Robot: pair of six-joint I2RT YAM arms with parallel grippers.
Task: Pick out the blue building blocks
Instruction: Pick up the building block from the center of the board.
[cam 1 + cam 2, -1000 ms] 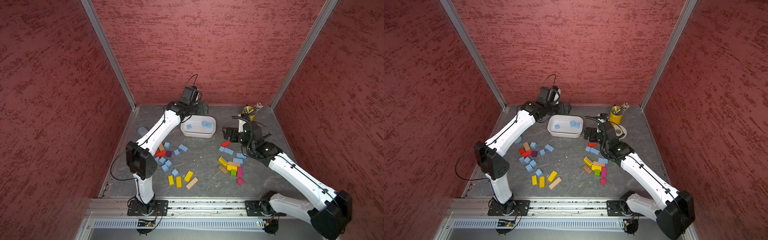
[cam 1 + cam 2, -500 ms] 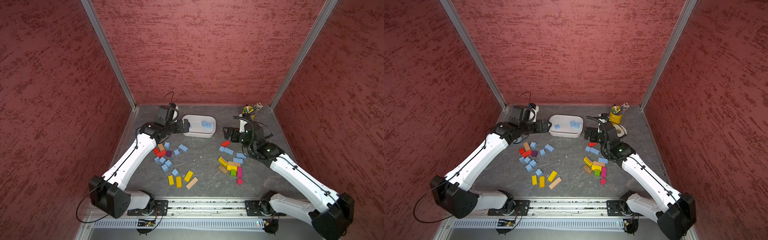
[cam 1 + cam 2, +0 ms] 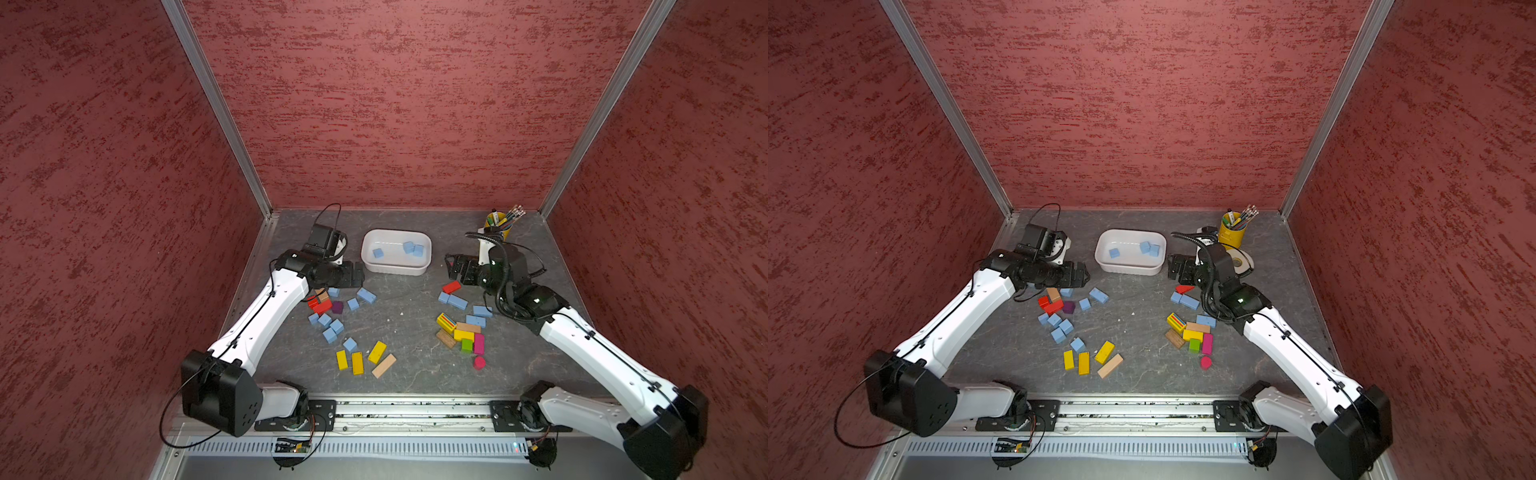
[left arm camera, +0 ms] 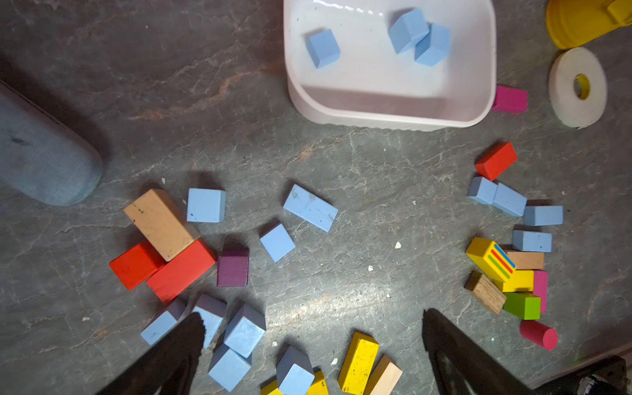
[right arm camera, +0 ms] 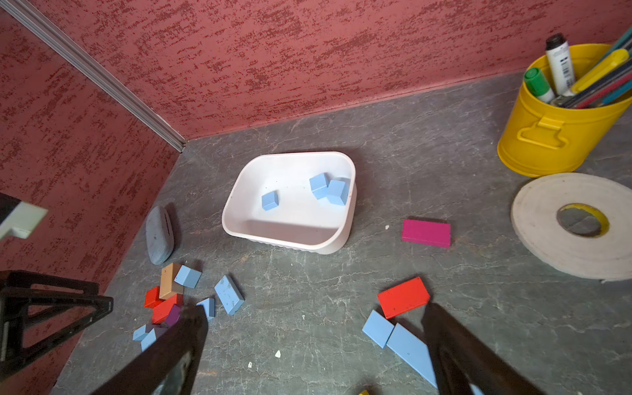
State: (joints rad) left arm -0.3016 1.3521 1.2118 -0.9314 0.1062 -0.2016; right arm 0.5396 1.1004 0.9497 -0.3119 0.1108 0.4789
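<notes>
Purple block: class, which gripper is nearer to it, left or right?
Left. The left gripper is close by the purple block, on its tub side; the right gripper is far off, by the lone red brick of the other pile.

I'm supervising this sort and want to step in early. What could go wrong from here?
1. The blue cubes near the left gripper sit bunched; closing may grab two or scatter them.
2. By the right gripper, a blue cube abuts a blue brick beside a red block; a pinch might drag a neighbour.

left fingers (image 4: 178, 349) back from tray (image 3: 395, 271), over blue blocks (image 3: 366, 296)
</notes>
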